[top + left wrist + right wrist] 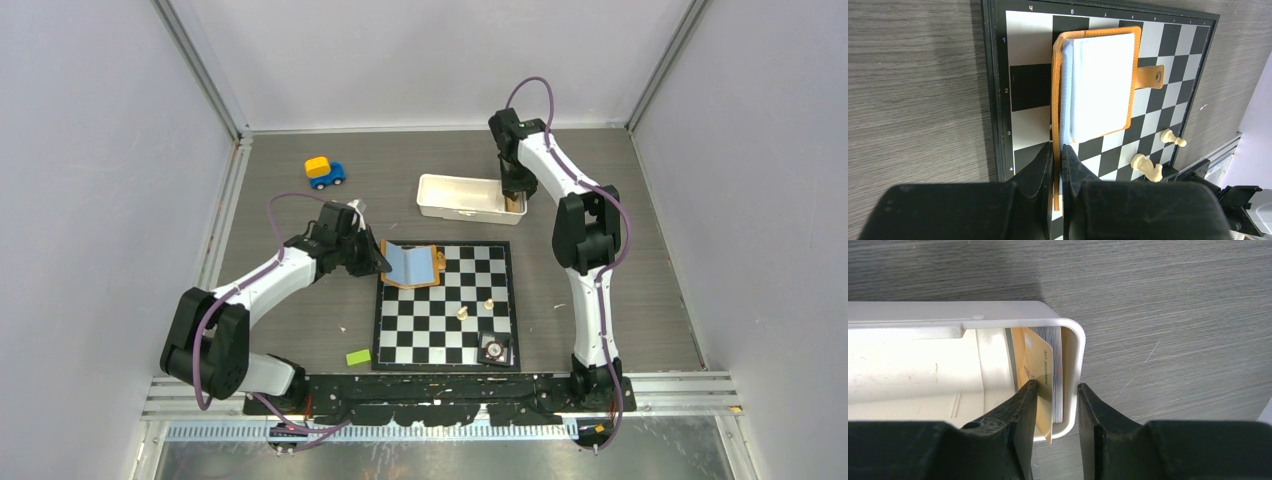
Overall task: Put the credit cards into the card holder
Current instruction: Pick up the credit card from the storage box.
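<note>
The orange card holder (428, 270) lies open on the chessboard's far left corner. Its light blue sleeves lie open and look whitish in the left wrist view (1102, 85). The snap strap (1150, 76) sticks out on its right side. My left gripper (377, 258) (1058, 151) is shut on the holder's thin orange cover and holds it on edge. My right gripper (513, 192) (1057, 385) is open over the right end of the white tray (1075, 335). One finger is inside against a tan-gold card (1039, 365) and a striped card (1057, 365), the other outside the wall.
The chessboard (445, 330) carries two cream chess pieces (463, 313) (489, 303) and a small dark round object (493, 349) at its near right corner. A green block (358, 357) lies near the board's front left corner. A blue and yellow toy car (325, 172) stands at the back left.
</note>
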